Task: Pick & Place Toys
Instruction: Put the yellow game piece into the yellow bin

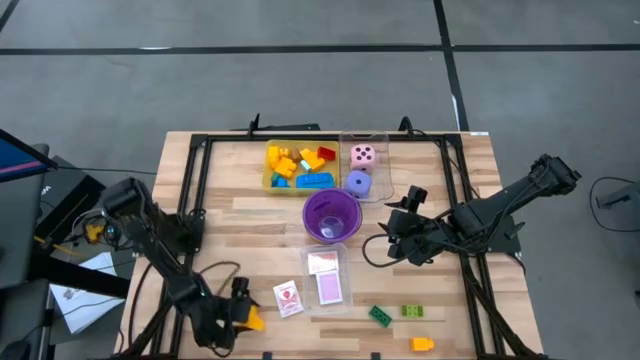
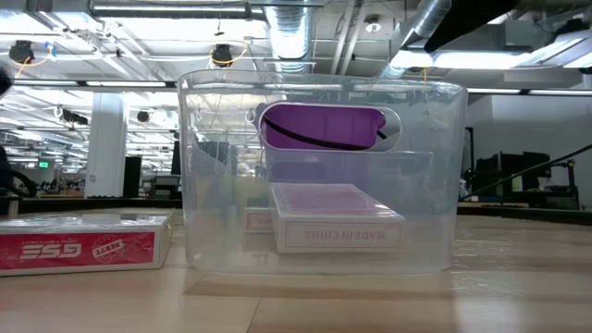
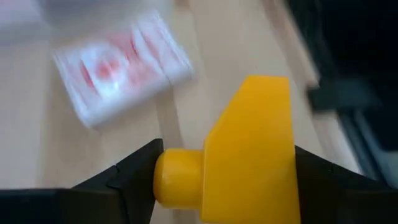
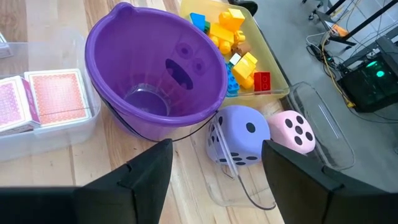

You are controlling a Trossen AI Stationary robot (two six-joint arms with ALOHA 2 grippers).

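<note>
My left gripper (image 1: 240,318) is at the table's near left, shut on a yellow brick (image 3: 252,158). A white-red card pack (image 1: 288,298) lies flat on the wood just beside it. My right gripper (image 4: 217,186) hangs open to the right of the purple cup (image 1: 331,216), touching nothing. A pink die (image 1: 363,155) and a purple die (image 1: 358,182) sit in a clear tray. Several coloured bricks fill the yellow tray (image 1: 270,180). Two green bricks (image 1: 380,316) and a yellow one (image 1: 422,343) lie near the front edge. My left gripper pinches the yellow brick between its two fingers. One finger is on the brick's round stud (image 3: 169,180), the other on the opposite flat side (image 3: 291,180). The fingers slant down toward the table. The brick is clear of the wood.
A clear tray (image 1: 345,290) with card decks stands at the near middle, between the card pack and the green bricks. In the low view this tray (image 2: 222,185) fills the front, with the cup (image 2: 324,125) behind it. Black frame rails run along the table's sides.
</note>
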